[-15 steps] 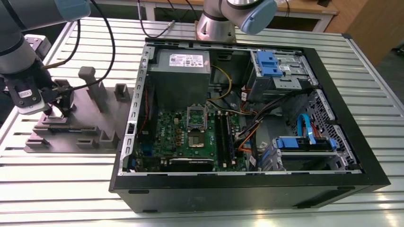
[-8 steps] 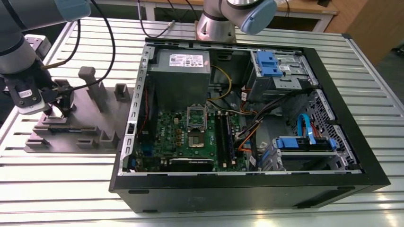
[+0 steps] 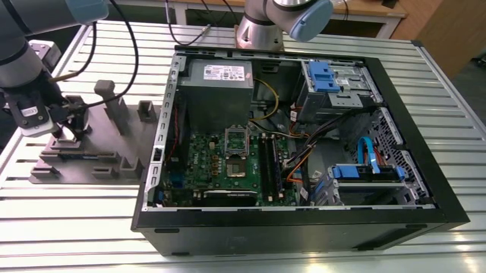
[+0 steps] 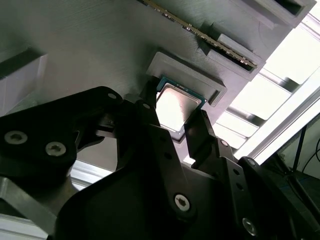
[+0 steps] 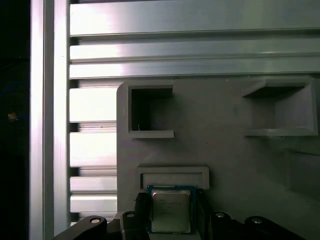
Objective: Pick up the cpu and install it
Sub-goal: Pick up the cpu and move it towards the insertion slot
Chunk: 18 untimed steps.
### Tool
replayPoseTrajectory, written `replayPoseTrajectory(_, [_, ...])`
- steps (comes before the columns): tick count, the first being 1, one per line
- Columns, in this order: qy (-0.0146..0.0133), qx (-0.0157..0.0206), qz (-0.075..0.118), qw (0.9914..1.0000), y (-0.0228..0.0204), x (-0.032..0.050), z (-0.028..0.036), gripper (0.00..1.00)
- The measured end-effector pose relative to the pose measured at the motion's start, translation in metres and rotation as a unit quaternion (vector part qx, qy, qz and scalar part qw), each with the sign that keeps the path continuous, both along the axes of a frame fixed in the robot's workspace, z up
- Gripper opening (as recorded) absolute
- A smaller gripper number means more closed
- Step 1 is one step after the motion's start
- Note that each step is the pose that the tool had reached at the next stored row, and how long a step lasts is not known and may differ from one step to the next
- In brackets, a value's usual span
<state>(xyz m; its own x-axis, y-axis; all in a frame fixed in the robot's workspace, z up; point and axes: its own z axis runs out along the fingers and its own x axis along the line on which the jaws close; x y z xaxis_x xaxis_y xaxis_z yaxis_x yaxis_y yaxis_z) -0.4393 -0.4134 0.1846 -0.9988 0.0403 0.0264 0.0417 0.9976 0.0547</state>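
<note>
A robot arm's gripper (image 3: 67, 126) is hanging low over a grey moulded fixture (image 3: 91, 165), which is lying at nine o'clock from an open computer case (image 3: 266, 230) in the exterior view. In both wrist views its two dark fingers (image 4: 150, 107) are flanking the cpu (image 5: 170, 211) and appear to be pressing on two opposite edges, so the tool is clamping the chip. The chip is sitting, silver top up, just against the raised rim of its small nest (image 5: 172, 176) on the fixture. Doing this pick-up well is likely calling for an even squeeze on the edges alone and a level, straight rise, since a tilt could catch a corner on the rim. Upright pegs (image 3: 106, 94) are standing close by on the fixture. Inside the case, the green motherboard (image 3: 220, 168) is carrying the socket (image 3: 236, 149), with a power supply (image 3: 216, 79) at its twelve o'clock and loose cables (image 3: 304, 153) crowding at three o'clock.
</note>
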Motion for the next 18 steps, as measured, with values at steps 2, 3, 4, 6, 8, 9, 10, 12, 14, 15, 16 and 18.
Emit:
replayPoseTrajectory(2, [0.0000, 0.0000, 0.000, 1.00000, 0.0000, 0.0000, 0.0010, 0.47])
replayPoseTrajectory(3, [0.0000, 0.0000, 0.000, 1.00000, 0.0000, 0.0000, 0.0015, 0.47])
replayPoseTrajectory(4, [0.0000, 0.0000, 0.000, 1.00000, 0.0000, 0.0000, 0.0020, 0.47])
replayPoseTrajectory(6, [-0.0001, 0.0001, 0.000, 1.00000, 0.0000, 0.0000, 0.0026, 0.47])
replayPoseTrajectory(8, [-0.0001, 0.0001, 0.000, 1.00000, 0.0000, 0.0000, 0.0026, 0.47])
replayPoseTrajectory(9, [0.0000, 0.0000, 0.000, 1.00000, 0.0000, 0.0000, 0.0028, 0.47])
replayPoseTrajectory(10, [0.0000, 0.0000, 0.000, 1.00000, 0.0000, 0.0000, 0.0029, 0.47])
replayPoseTrajectory(12, [-0.0001, 0.0000, 0.000, 1.00000, 0.0000, 0.0000, 0.0030, 0.47])
replayPoseTrajectory(14, [0.0000, 0.0000, 0.000, 1.00000, 0.0000, 0.0000, 0.0033, 0.47])
replayPoseTrajectory(15, [0.0001, 0.0000, 0.000, 1.00000, 0.0000, 0.0000, 0.0037, 0.47])
replayPoseTrajectory(16, [0.0001, -0.0001, 0.000, 1.00000, 0.0000, 0.0000, 0.0041, 0.47])
replayPoseTrajectory(18, [0.0000, 0.0000, 0.000, 1.00000, 0.0000, 0.0000, 0.0047, 0.47])
